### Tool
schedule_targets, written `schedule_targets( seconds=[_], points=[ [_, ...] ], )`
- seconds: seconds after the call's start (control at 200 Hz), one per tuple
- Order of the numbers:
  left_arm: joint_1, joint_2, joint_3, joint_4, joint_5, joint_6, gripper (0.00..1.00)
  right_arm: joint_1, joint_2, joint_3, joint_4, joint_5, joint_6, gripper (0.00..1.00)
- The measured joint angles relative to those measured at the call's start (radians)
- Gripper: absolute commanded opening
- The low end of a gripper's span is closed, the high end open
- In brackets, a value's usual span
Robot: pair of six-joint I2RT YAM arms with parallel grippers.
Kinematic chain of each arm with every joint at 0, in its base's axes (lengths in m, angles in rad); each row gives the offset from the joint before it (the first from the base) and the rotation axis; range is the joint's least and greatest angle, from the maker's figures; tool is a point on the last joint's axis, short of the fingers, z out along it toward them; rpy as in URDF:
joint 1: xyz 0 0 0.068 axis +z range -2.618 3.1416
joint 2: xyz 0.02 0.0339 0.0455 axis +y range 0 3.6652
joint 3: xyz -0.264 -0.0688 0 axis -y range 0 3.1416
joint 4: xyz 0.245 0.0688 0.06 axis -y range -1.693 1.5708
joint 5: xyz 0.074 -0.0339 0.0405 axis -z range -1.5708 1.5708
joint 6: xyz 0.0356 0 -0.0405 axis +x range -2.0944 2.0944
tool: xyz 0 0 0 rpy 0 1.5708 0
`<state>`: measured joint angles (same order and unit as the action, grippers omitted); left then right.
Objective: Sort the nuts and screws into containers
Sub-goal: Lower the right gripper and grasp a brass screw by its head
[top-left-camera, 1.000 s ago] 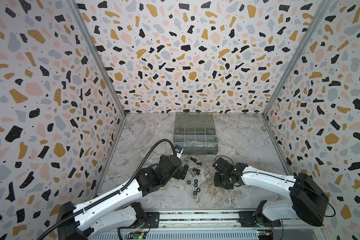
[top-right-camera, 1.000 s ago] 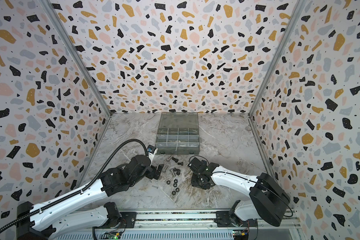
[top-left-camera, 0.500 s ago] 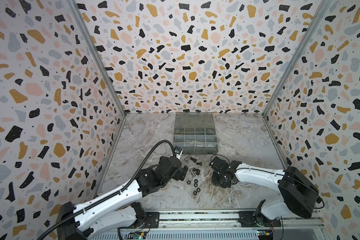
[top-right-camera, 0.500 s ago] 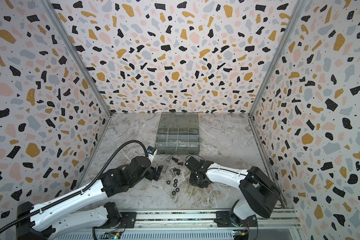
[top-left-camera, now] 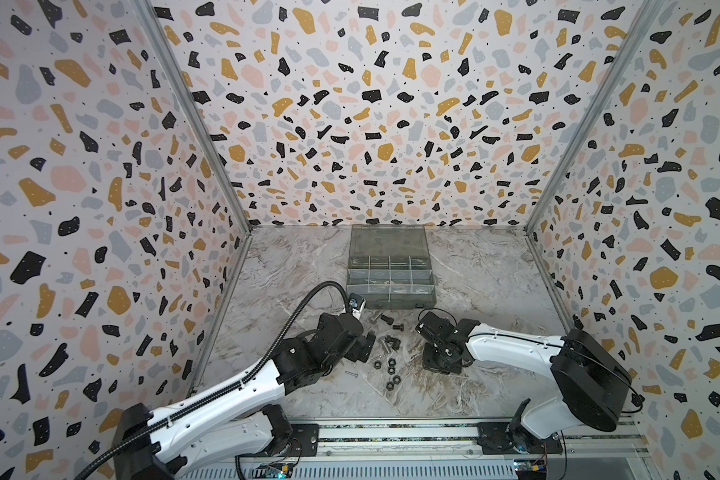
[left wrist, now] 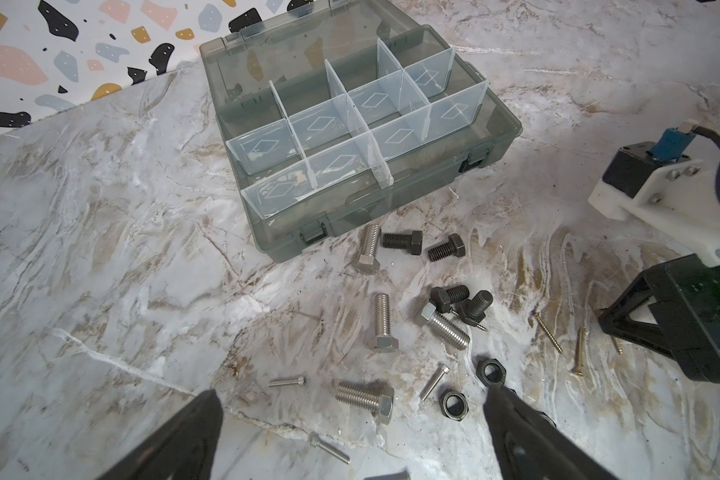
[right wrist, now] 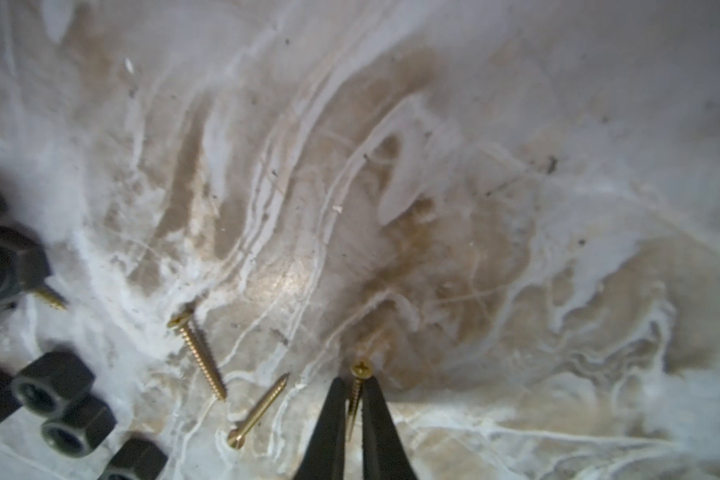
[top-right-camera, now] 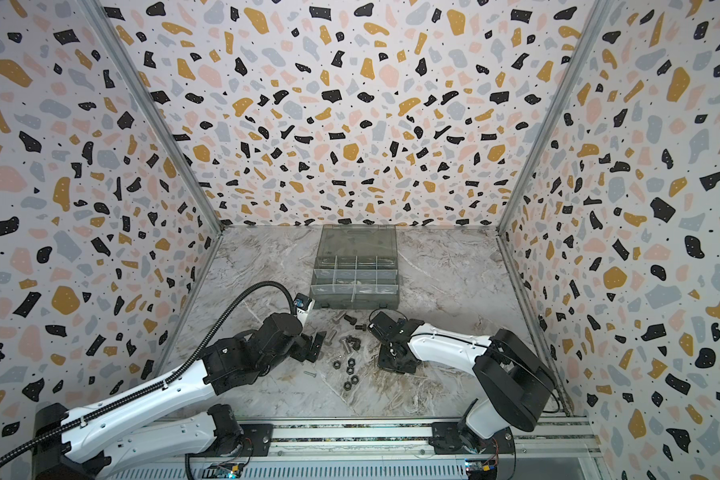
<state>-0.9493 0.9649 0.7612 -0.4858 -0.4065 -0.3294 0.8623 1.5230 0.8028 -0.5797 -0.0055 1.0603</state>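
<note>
Gripping one brass screw (right wrist: 360, 369), eight bolts (left wrist: 382, 322) loose, five nuts (top-left-camera: 391, 370)

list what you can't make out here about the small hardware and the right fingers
Right wrist view: whether the brass screw between the right fingers is off the table; too blurred.
Right wrist view: nuts blurred, two cut by the frame edge.
Left wrist view: silver piece cut off by the bottom edge.
Both top views: right fingers hidden under their own wrist.
</note>
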Motion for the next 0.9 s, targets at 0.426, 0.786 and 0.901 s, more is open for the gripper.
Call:
schedule_targets(
  seconds=[0.426, 0.786, 0.901],
  points=[
    [0.0, -0.01, -0.005, 0.0, -0.018, 0.001, 1.0, -0.045, 0.019, 0.058, -0.087, 0.048, -0.106, 0.0],
    [0.0, 0.053, 0.043, -0.022, -0.072, 0.008, 1.0, -0.108, 0.004, 0.222, -0.15, 0.085, -0.196, 0.0],
    [0.0, 0.104, 0.094, -0.051, -0.074, 0.008, 1.0, -0.142, 0.004, 0.277, -0.166, 0.09, -0.233, 0.0]
  ],
)
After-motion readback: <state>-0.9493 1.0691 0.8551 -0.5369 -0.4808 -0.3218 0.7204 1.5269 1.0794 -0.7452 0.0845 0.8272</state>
